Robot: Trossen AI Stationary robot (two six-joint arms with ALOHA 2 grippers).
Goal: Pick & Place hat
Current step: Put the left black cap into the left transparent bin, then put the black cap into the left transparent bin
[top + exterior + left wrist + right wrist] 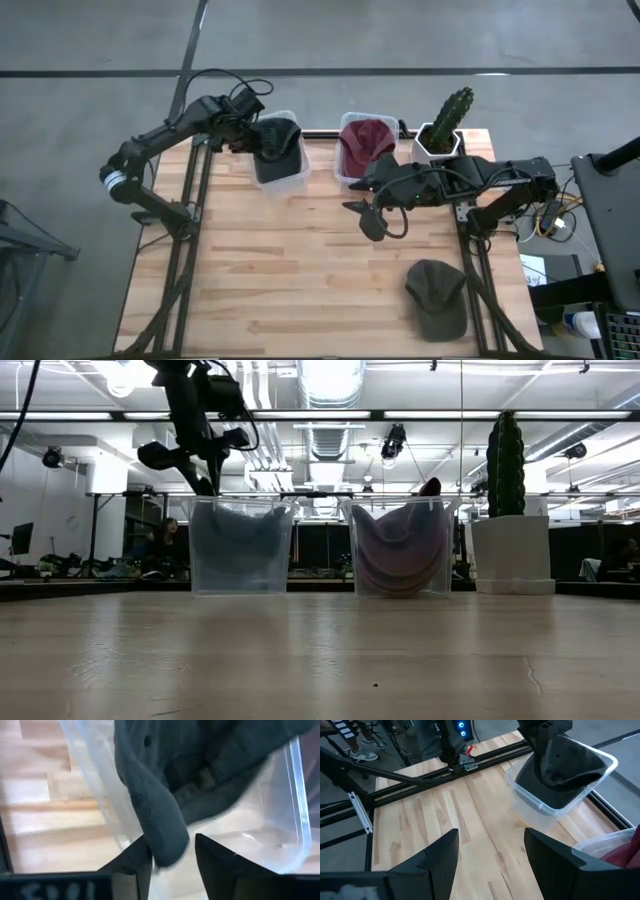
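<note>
A dark grey cap point(278, 140) lies in the left clear bin point(283, 176), also seen as the cap point(200, 765) in the left wrist view. My left gripper point(246, 138) is at that bin's left rim, its fingers around the cap's back edge. A maroon cap point(366, 140) fills the second clear bin point(345, 178). An olive cap point(438, 298) lies flat on the table near its near right corner. My right gripper point(364, 214) hovers open over the table's middle, below the maroon bin, touching nothing. My left gripper is letting go of the dark grey cap's back edge, opening its two fingers. The fingers point(137, 862) come over the bin's left rim, slanting down. The rest of the cap rests in the bin.
A potted cactus point(445, 125) in a white pot stands at the far edge, right of the maroon bin. Black frame rails run along both table sides. Bare wood lies across the table's middle and near left.
</note>
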